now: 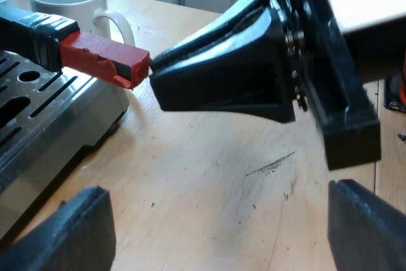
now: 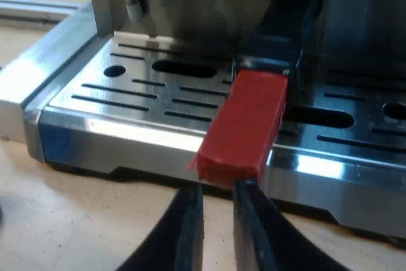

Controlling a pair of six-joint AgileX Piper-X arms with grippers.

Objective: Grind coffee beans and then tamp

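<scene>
The holder's handle (image 2: 244, 125), red at its end, juts out over the machine's drip tray (image 2: 127, 93). The right tool (image 2: 219, 188), fingers almost together and gripping nothing, meets the red tip. The left tool (image 1: 219, 220) hangs wide open over the worktop (image 1: 209, 157). A push from so narrow a contact could slip off the handle. Whether the holder is locked in is hidden.

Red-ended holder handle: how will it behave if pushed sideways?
Likely stiff: the handle looks a solid, blocky bar. Probably pivots rather than slides, since it seems locked into the machine. Its flat red faces should resist slipping.
</scene>
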